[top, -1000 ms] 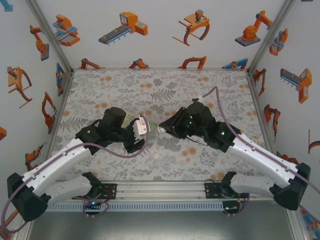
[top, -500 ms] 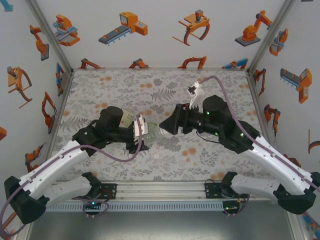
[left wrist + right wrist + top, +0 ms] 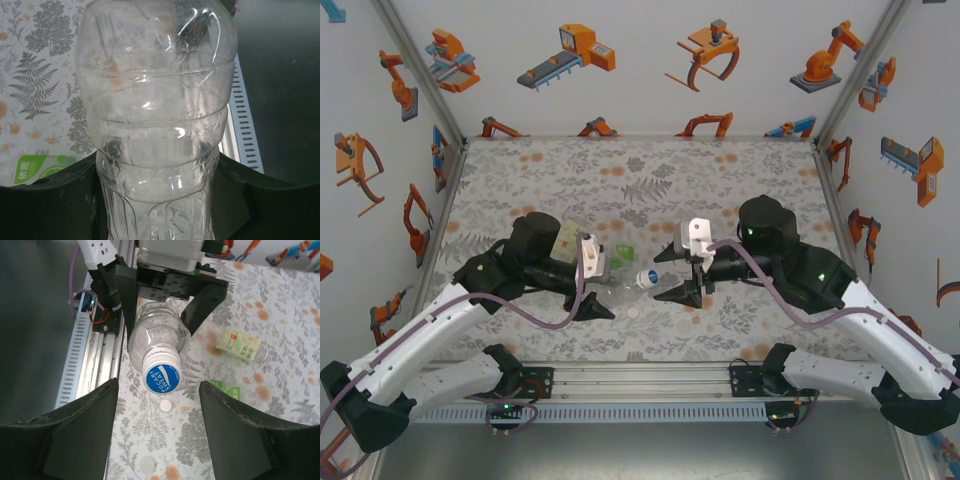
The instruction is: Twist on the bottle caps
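L hand [image 3: 603, 292] is clenched round the body of the clear bottle [image 3: 620, 287]. Bottle is held up off the table [image 3: 720, 170], roughly horiz., neck pointing at R hand [image 3: 668, 276]. On the neck sits a blue-white cap [image 3: 161, 375], printed face toward the R wrist cam; how far it's screwed down, can't tell.

R hand is released: fingers [image 3: 75, 435] spread wide, one either side of the blue-white cap, not touching it, nothing gripped. In top view its tips sit just short of the bottle's neck.

On the table, under the neck, lies a loose white cap [image 3: 633, 312], flat, apart from both hands. Green bottle [image 3: 620, 252] lies on its side just behind the clear bottle. Yellow bottle [image 3: 241, 344] is also on its side, further back, next to the L arm's wrist in top view.

L wrist cam: clear bottle's ribbed body up close, table pattern visible through it; green bottle's label at lower left.
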Robot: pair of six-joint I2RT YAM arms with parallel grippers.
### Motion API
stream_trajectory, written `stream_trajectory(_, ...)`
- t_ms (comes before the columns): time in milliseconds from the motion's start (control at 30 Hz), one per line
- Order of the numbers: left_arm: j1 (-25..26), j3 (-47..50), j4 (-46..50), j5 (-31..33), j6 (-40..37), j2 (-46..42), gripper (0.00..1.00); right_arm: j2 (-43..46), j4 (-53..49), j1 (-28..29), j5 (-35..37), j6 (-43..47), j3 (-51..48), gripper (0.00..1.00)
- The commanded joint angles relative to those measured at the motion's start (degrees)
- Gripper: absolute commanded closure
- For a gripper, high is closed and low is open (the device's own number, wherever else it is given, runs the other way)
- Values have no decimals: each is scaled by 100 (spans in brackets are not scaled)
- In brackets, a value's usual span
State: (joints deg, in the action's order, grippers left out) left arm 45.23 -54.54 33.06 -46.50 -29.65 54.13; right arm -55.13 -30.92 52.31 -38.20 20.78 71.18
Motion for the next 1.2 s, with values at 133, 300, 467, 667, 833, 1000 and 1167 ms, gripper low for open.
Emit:
stream_trajectory(133, -14, -249, 343, -329, -60, -34, 100, -163, 7, -2, -469, 779, 172, 45)
stream_trajectory(300, -12, -286, 411, -366, -67, 54, 100, -128, 429, -2, -551, 567, 13, 52)
stream_trajectory(467, -12, -294, 420, -439, -52, 130, 100, -125, 557, 3, -677, 410, -77, 52)
stream_trajectory(667, -9, -285, 370, -465, -42, 98, 100, -129, 421, -1, -597, 427, -130, 52)
stream_trajectory(833, -10, -267, 342, -506, -50, 108, 100, -125, 384, -1, -522, 465, -130, 57)
stream_trajectory(1000, -14, -259, 331, -415, -36, 124, 100, -127, 376, -2, -526, 439, -129, 72)
stream_trajectory(1167, -14, -180, -26, -57, 150, 98, 100, -148, 479, 0, 25, -529, -207, 88)
